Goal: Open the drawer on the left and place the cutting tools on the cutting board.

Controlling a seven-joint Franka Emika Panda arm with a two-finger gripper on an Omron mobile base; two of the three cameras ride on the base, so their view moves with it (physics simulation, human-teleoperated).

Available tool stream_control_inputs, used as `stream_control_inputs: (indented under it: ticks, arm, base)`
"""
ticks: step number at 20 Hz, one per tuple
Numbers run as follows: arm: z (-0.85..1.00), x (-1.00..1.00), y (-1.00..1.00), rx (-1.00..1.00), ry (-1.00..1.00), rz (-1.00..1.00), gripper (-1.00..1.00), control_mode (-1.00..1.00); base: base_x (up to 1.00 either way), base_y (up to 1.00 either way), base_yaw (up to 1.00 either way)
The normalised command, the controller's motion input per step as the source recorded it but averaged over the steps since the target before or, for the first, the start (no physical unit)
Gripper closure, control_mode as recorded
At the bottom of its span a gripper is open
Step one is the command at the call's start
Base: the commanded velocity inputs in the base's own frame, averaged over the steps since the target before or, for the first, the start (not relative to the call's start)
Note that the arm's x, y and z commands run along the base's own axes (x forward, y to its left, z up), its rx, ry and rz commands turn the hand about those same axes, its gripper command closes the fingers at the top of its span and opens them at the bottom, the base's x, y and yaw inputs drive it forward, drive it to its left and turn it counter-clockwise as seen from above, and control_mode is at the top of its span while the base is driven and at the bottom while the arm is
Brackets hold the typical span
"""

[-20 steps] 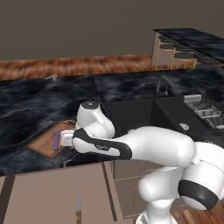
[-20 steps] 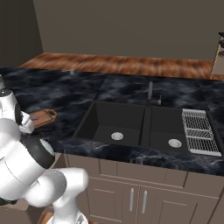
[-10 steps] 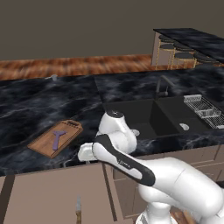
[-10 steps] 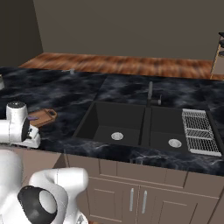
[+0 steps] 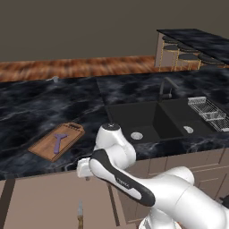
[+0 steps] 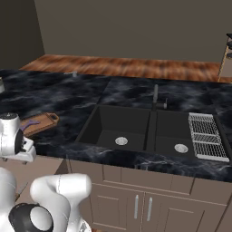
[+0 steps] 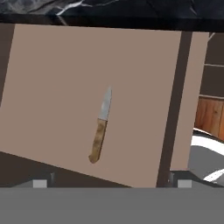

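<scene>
The drawer (image 5: 40, 201) stands pulled out below the counter at the left. On its flat floor (image 7: 57, 87) lies the knife (image 7: 99, 131), wooden handle toward me and blade pointing away; the same knife (image 5: 80, 210) lies at the left base view's bottom edge. My gripper (image 7: 109, 183) hangs over the drawer, a little above the knife, open and holding nothing. From the left base it (image 5: 84, 172) sits just below the counter's front edge. The purple peeler (image 5: 58, 142) lies on the wooden cutting board (image 5: 44, 150) on the counter. Board (image 6: 41, 124) and peeler (image 6: 28, 122) lie behind my hand.
The black marble counter edge (image 7: 109, 19) overhangs the back of the drawer. A double black sink (image 6: 136, 129) with a faucet (image 6: 155, 96) and a wire rack (image 6: 206, 136) lies to the right. Cabinet doors (image 6: 140, 204) stand under the sink.
My arm swung off the cutting board, came forward and dropped below the counter edge over the open drawer. The peeler stayed on the board. The jaws stayed open.
</scene>
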Motion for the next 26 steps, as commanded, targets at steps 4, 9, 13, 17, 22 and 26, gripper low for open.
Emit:
stream_control_inputs:
  ticks: [4, 9, 13, 17, 22, 26]
  arm:
    - [-0.43, -0.63, 0.12, -0.15, 0.09, -0.01, -1.00, -1.00]
    - [-0.52, -0.57, 0.00, -0.11, 0.08, 0.00, -1.00, -1.00]
    - [-0.40, -0.27, 0.00, -0.01, 0.08, 0.00, -1.00, -1.00]
    - [-0.21, -0.01, 0.00, 0.00, 0.01, 0.00, -1.00, -1.00]
    - [-0.14, 0.14, 0.05, 0.00, 0.00, 0.00, -1.00, -1.00]
    - [-0.18, 0.12, 0.09, 0.00, 0.00, 0.00, -1.00, -1.00]
  base:
    - [0.00, 0.00, 0.00]
    - [0.00, 0.00, 0.00]
    - [0.00, 0.00, 0.00]
    - [0.00, 0.00, 0.00]
    - [0.00, 0.00, 0.00]
    - [0.00, 0.00, 0.00]
